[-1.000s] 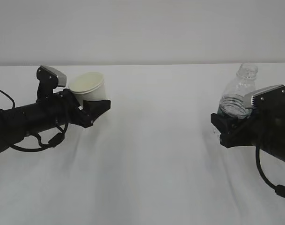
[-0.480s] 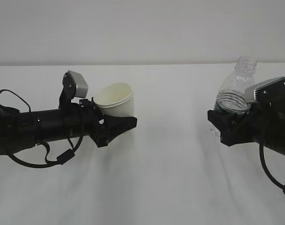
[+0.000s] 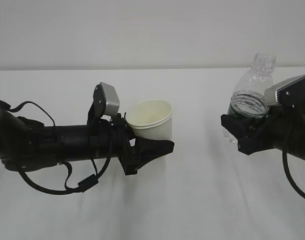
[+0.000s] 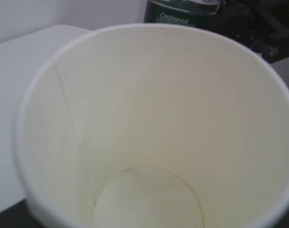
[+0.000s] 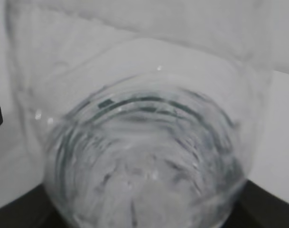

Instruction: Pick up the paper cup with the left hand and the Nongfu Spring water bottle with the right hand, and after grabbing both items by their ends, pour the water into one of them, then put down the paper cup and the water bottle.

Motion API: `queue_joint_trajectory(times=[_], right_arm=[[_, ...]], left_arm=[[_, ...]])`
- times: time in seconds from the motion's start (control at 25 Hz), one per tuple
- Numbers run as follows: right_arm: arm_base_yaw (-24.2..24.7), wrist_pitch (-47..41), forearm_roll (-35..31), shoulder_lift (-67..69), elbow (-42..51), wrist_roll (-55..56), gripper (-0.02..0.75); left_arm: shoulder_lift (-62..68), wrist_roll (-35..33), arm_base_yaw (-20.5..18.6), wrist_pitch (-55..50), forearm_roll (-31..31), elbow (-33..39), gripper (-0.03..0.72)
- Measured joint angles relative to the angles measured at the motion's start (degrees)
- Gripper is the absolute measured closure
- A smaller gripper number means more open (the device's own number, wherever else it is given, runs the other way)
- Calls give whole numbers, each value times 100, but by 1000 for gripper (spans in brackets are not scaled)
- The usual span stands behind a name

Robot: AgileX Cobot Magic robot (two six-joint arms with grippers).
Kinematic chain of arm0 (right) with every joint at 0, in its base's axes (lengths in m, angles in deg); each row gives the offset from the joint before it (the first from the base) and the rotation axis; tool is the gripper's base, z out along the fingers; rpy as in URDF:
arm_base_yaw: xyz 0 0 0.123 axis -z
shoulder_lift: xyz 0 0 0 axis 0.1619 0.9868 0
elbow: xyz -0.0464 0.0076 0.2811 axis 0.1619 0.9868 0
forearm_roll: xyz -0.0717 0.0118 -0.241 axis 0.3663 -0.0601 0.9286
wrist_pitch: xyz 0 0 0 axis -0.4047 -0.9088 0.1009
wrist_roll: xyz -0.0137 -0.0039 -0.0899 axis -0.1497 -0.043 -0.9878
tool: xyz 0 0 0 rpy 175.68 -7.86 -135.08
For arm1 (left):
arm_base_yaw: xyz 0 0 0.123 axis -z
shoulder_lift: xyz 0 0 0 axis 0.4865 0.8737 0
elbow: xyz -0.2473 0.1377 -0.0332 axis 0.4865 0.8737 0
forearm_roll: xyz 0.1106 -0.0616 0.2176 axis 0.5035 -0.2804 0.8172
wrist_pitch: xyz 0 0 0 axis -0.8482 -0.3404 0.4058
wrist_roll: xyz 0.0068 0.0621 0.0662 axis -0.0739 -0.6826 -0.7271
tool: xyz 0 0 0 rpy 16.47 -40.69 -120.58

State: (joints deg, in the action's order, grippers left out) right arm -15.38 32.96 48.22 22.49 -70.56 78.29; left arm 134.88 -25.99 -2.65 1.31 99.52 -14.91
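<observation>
Left wrist view shows the paper cup (image 4: 149, 142) dry inside; outside view shows the left hand (image 3: 149, 147) gripping its base, right hand (image 3: 240, 135) clamped around the water bottle (image 3: 252, 92), both aloft; fingertips mostly hidden.

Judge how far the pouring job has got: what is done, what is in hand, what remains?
Done: both items are lifted. The left claw holds the paper cup; the right claw holds the uncapped water bottle. In hand: the two are held apart, the bottle near upright. Left: pouring, since the cup's inside looks dry, then setting both down.
</observation>
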Motion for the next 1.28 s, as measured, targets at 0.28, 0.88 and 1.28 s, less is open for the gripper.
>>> queue_joint_trajectory(times=[0.28,0.88,1.28], right_arm=[[0,-265,342,-168,-22,115,256],[0,-1034,1637,-365,-736,892,256],[0,-1155,2063,-365,-979,986,256]], left_arm=[[-172,0,226,-223,215,0,217],[-375,4,323,-702,608,-164,218],[-391,4,565,-912,672,-408,218]])
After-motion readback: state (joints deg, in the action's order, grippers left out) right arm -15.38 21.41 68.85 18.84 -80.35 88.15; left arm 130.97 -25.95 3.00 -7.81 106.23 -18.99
